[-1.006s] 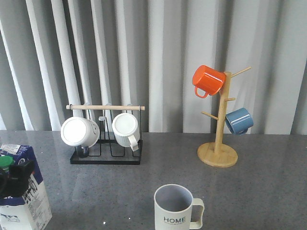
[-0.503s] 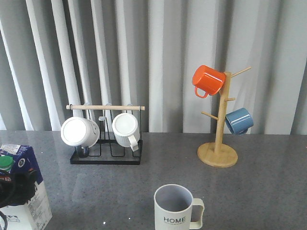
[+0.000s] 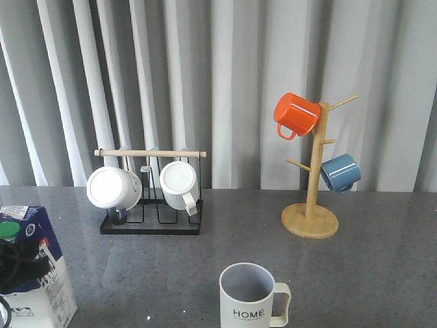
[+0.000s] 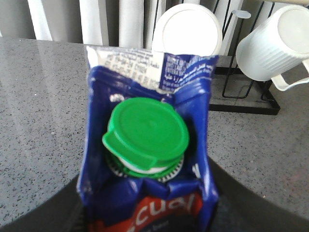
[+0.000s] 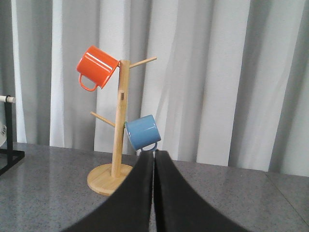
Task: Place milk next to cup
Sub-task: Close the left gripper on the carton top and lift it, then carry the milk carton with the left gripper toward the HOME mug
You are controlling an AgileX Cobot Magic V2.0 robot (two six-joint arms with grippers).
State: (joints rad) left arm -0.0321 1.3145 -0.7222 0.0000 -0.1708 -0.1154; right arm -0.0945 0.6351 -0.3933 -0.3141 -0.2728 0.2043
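The left gripper point(image 3: 17, 263) clamps the milk point(image 4: 147, 145) between its fingers. The right gripper point(image 5: 153, 159) hangs with fingers pressed together, empty.

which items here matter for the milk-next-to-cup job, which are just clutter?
Job: milk carton, HOME mug, left gripper at the carton.
Clutter: black rack with two white mugs, wooden mug tree, orange mug, blue mug.

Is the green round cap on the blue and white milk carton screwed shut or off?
On, apparently shut: the green cap sits over the spout of the blue and white carton. How tightly, cannot tell.
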